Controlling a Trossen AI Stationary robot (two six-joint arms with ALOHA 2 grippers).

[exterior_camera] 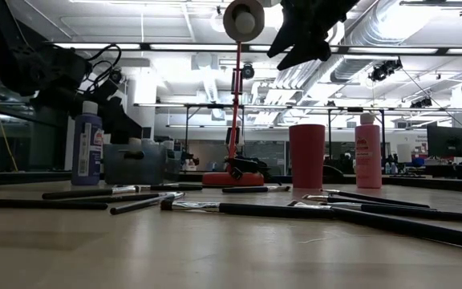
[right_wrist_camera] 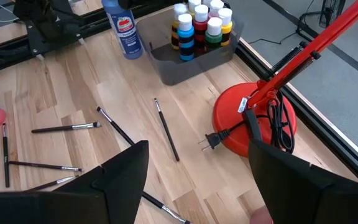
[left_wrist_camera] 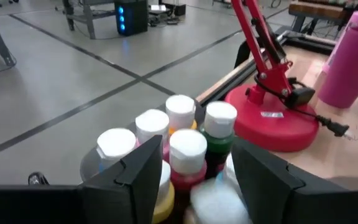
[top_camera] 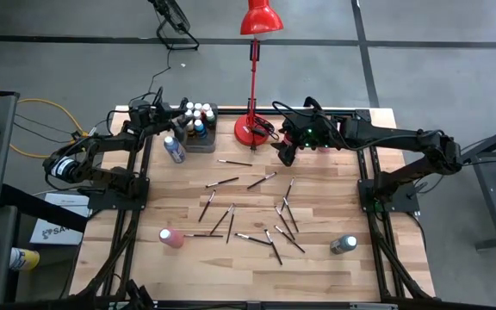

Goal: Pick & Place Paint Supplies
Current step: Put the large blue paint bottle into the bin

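Hovering over the grey bin (top_camera: 201,129) at the far left of the tabletop (top_camera: 257,258), the left gripper (left_wrist_camera: 194,165) hangs with its jaws parted and nothing between them, directly above the white caps of the bottles (left_wrist_camera: 180,134) packed upright inside. Nearest the front edge, well away from the bin, a pink bottle (top_camera: 170,238) lies to the left and a green bottle (top_camera: 344,244) to the right, both still loose on the wood. Between them and the bin, the brushes (top_camera: 257,215) lie scattered across the middle of the tabletop, their long axes pointing every which way; one brush (right_wrist_camera: 166,129) rests closest to the bin, on its lamp side, its length running roughly toward the bin's wall. A blue bottle (top_camera: 174,148) stands upright just beside the bin, on the side facing the left arm, and looks the shortest reach for that arm: it sits a little back and to one side of the jaws, so a small retreat and drop would seem to line them up on its cap. Beyond the red lamp (top_camera: 252,129), which stands just right of the bin, the right gripper (top_camera: 288,153) waits above the wood with jaws spread wide and empty, the nearer arm for the brushes and the green bottle.
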